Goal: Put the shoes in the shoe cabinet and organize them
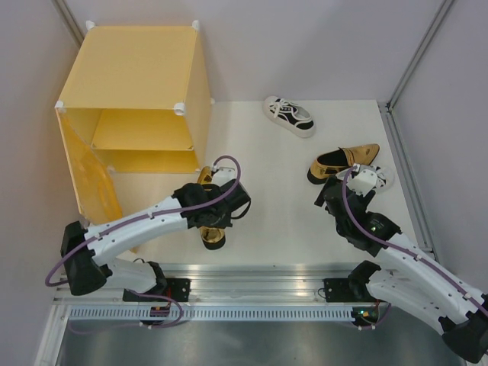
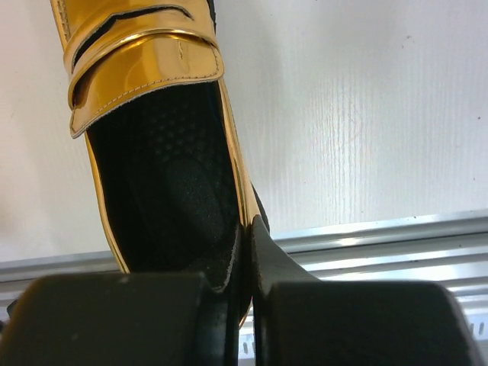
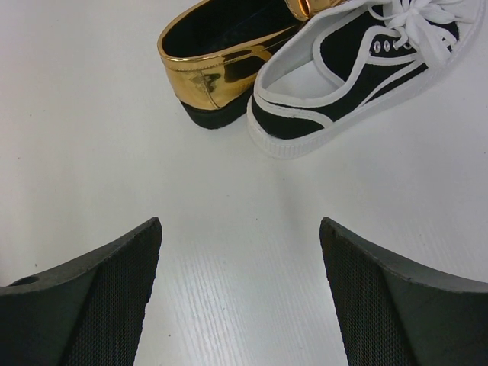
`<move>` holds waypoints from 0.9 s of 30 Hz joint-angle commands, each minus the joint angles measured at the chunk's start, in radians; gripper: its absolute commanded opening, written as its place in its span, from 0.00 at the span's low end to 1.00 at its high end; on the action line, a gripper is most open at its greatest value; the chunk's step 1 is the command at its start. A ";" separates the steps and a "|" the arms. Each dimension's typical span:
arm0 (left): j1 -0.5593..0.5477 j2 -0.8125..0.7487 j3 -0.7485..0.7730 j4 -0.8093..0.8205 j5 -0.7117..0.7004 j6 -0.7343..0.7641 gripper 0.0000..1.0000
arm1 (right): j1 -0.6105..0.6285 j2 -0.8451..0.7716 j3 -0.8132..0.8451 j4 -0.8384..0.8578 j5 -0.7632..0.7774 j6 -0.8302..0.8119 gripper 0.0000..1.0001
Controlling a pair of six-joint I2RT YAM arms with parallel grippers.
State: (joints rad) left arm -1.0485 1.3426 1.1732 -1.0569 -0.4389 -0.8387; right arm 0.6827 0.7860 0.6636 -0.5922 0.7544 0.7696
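The gold loafer [image 2: 145, 69] points toe-first toward the cabinet [image 1: 130, 69].

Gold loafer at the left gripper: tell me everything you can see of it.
The gold loafer is shiny metallic gold with a stitched strap across the vamp and a black textured lining. It is held above the white table in front of the cabinet, heel toward the near rail. The left gripper is shut on its side wall by the heel, one finger inside.
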 commanded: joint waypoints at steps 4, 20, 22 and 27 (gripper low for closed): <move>0.013 -0.144 0.029 -0.166 -0.098 -0.010 0.02 | -0.003 0.001 0.001 0.026 -0.007 -0.009 0.89; 0.074 -0.232 0.236 -0.373 -0.351 -0.004 0.02 | -0.002 0.002 0.001 0.042 -0.023 -0.023 0.89; 0.097 -0.246 0.241 -0.284 -0.389 0.091 0.02 | -0.002 -0.002 -0.001 0.043 -0.021 -0.026 0.89; 0.267 -0.287 0.217 -0.050 -0.339 0.389 0.02 | -0.003 -0.005 0.001 0.048 -0.024 -0.033 0.89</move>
State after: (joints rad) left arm -0.8707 1.0935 1.3663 -1.2831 -0.7036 -0.6888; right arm 0.6827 0.7925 0.6621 -0.5743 0.7303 0.7509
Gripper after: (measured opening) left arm 0.050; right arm 0.885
